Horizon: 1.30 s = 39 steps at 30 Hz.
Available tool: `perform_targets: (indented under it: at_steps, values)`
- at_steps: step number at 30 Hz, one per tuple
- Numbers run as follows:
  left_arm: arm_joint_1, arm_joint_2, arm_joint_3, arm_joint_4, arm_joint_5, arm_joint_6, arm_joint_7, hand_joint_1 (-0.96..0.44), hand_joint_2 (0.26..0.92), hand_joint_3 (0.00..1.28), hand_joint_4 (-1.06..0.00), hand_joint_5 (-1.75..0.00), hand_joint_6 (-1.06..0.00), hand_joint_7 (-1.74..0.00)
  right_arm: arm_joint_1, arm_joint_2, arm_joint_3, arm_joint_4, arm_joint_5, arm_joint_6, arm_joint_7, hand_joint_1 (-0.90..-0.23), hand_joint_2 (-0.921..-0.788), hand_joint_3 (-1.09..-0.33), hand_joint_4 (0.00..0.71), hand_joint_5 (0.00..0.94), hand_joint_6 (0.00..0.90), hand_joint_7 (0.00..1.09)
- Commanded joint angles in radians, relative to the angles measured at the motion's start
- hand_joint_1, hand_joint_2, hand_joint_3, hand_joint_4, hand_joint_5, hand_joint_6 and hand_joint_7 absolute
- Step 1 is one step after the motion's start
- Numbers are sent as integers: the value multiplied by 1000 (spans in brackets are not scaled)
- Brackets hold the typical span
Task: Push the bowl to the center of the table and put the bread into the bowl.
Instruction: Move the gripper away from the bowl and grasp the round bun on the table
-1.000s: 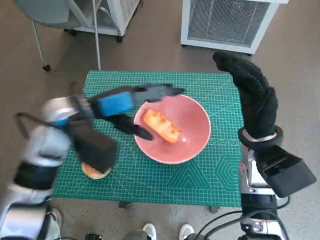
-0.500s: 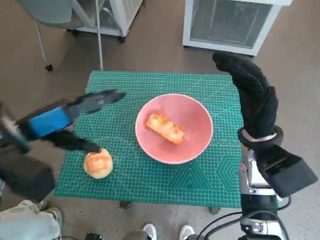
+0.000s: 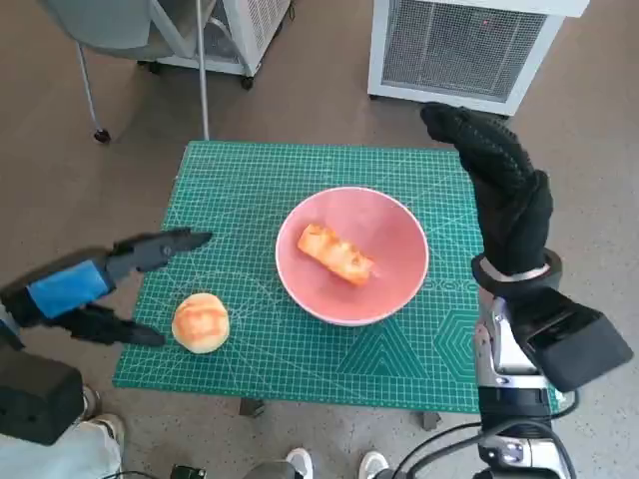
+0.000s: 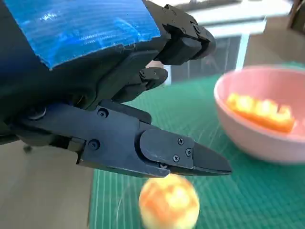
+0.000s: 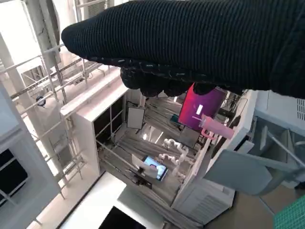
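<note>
I see the pink bowl [image 3: 351,255] sitting near the middle of the green-matted counter [image 3: 300,165], with an oblong piece of bread [image 3: 335,253] already lying in it. A round bun [image 3: 201,321] sits on the mat near the counter's front-left corner, well apart from the bowl. My left hand [image 3: 95,284] hangs off the left edge, released, fingers spread, holding nothing. My right hand [image 3: 499,190] is raised over the right side, also holding nothing. My worry: if the bun belongs in the bowl too, a sideways approach could nudge it off the nearby edge, since it looks round enough to roll.
</note>
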Motion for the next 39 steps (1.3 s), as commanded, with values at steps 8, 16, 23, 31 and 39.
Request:
perform_targets:
  at_steps: [8,16,23,31,39]
  values:
    - [-14,-61,-113,129,54,-57,53,-415,803,0,-185,-14,-213,-52,0,3,-1,10,17,16,21,-654,-921,-841,255,2,-1,611]
    - [-75,-105,-206,284,119,-127,99,-354,794,0,-224,-14,-267,-48,4,-3,-5,-6,22,23,26,-654,-921,-843,254,2,-1,611]
    - [-132,-138,-286,432,189,-184,148,-273,789,0,-251,-13,-298,-42,10,-6,-10,-14,26,29,31,-654,-921,-844,253,1,-1,610]
    - [-198,-175,-385,607,297,-201,215,-96,796,4,-332,-33,-365,-57,21,-12,-12,-33,27,36,30,-663,-921,-842,252,1,-1,615]
    - [-233,-173,-477,689,420,-173,283,0,880,29,-546,-95,-541,-183,27,-15,-15,-45,25,42,24,-677,-921,-839,250,0,-1,617]
